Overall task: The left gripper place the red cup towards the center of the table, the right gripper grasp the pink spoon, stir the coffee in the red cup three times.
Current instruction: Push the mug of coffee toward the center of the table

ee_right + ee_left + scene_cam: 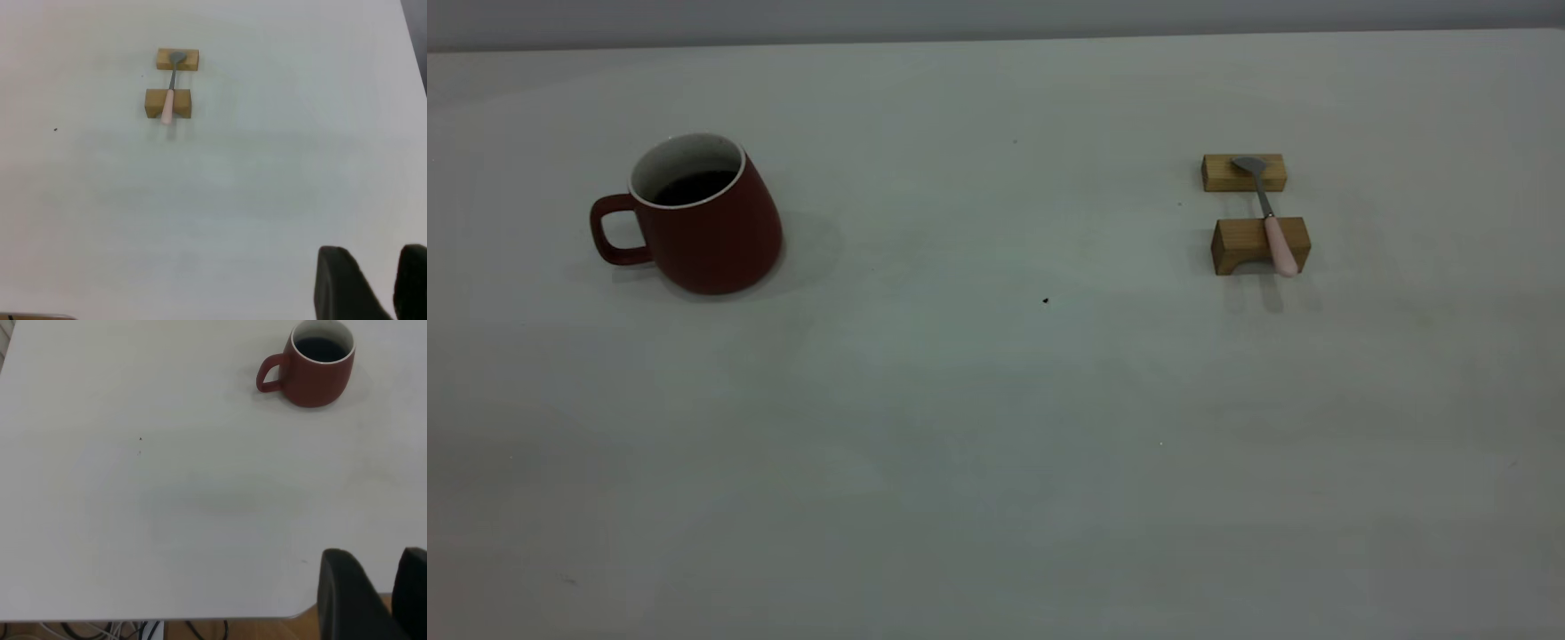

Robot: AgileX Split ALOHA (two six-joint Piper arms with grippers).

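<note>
So far nothing on the wide, plain off-white matte bench point(996, 427) has been touched. The dark red ceramic cup point(704, 222), wider at its base with a loop handle and a thin white rim, stands upright well out toward the left side, dark coffee point(694, 187) showing inside its white interior. Well apart on the right, the slim pink spoon point(1270, 213) with a grey metal bowl and a pale pink handle lies bridged across two tan wooden blocks point(1260, 244), its bowl on the farther block and its handle overhanging the nearer one.

The black two-fingered left hand point(383, 600) hangs back by the bench edge, far from the cup, released and holding nothing. The black right hand point(377, 287) is likewise back from the spoon, fingers parted and empty; only the fingertips show in each wrist view, so how wide they stand is hard to judge.

The risks lie ahead. The cup holds liquid, so a jerky slide or a grip that tips it could slop coffee onto the bench. The handle points outward, away from the centre, which may complicate a clean hold. The spoon rests loosely, so a pinch landing off its narrow handle could knock it off the blocks or shove a block aside.
</note>
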